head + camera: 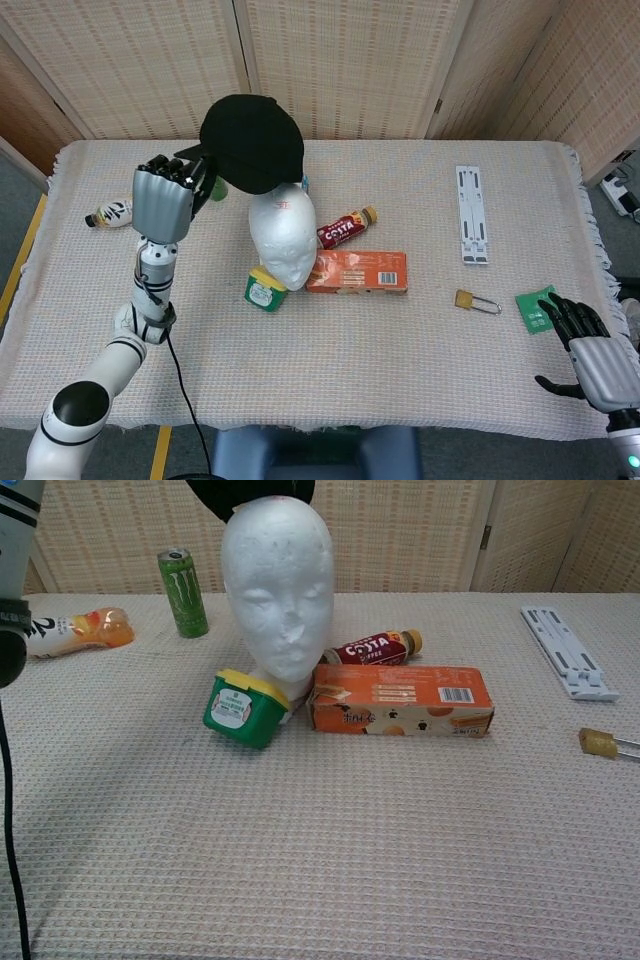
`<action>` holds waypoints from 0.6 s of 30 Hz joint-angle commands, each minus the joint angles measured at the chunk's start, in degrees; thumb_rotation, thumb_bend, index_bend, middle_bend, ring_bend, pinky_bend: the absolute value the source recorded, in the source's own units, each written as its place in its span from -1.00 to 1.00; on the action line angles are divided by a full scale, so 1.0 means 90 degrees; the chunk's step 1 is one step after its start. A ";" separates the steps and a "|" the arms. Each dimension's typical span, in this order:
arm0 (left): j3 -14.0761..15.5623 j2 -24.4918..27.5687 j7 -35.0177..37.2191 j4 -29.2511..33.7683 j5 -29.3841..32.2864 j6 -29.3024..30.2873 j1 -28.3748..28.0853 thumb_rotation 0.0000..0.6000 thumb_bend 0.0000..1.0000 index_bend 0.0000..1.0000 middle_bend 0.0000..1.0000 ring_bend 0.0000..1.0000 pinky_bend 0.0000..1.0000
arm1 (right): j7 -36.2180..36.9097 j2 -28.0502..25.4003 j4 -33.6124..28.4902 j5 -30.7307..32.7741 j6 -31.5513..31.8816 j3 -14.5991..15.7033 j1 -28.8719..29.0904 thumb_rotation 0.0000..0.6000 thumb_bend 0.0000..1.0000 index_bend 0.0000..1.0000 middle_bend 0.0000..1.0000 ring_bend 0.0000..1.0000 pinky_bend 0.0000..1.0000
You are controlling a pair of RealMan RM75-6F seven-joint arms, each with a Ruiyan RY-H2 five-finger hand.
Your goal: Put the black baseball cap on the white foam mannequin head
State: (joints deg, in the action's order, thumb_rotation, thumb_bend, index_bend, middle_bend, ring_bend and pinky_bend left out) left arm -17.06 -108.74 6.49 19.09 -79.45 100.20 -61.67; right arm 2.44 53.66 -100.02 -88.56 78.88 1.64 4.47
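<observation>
- I have the left hand [162,200] raised, fingers clamped on the edge of the black baseball cap [252,142], so the crown hangs free off to the hand's right.
- That puts the cap above and a little behind the white foam mannequin head [282,233], which stands just right of and below my hand; I judge it is high enough to clear the top before lowering.
- In the chest view only a dark sliver of the cap shows above the foam, so I cannot say whether it touches yet.
- My right hand [587,352] rests far off near the table's edge, fingers apart, holding nothing, well out of the way.
- The green tub [263,289] and orange box [357,271] sit against the mannequin's base; a careless downward push could tip it.
</observation>
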 commanded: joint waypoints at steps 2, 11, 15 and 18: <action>0.0115 -0.0084 -0.0170 0.0208 -0.0149 0.0109 -0.0044 1.00 0.04 0.47 1.00 1.00 1.00 | 0.0077 -0.0031 0.0013 -0.0061 0.0029 0.0017 -0.0009 1.00 -1.00 -1.00 -1.00 -1.00 -1.00; 0.0268 -0.0142 -0.0315 0.0588 -0.0349 0.0344 0.0162 1.00 0.05 0.48 1.00 1.00 1.00 | 0.0223 -0.0093 0.0015 -0.0168 0.0157 0.0019 -0.0047 1.00 -1.00 -1.00 -1.00 -1.00 -1.00; 0.0418 -0.0184 -0.0332 0.0811 -0.0449 0.0520 0.0495 1.00 0.05 0.48 1.00 1.00 1.00 | 0.0251 -0.0105 0.0014 -0.0243 0.0206 0.0042 -0.0069 1.00 -1.00 -1.00 -1.00 -1.00 -1.00; 0.0525 -0.0208 -0.0303 0.0977 -0.0500 0.0603 0.0780 1.00 0.05 0.48 1.00 1.00 1.00 | 0.0238 -0.0101 0.0009 -0.0301 0.0243 0.0059 -0.0085 1.00 -1.00 -1.00 -1.00 -1.00 -1.00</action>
State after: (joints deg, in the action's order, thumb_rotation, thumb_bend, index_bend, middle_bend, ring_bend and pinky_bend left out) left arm -13.02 -110.41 3.64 26.99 -83.53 105.02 -55.82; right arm 4.60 52.74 -99.93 -91.24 81.03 2.14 3.74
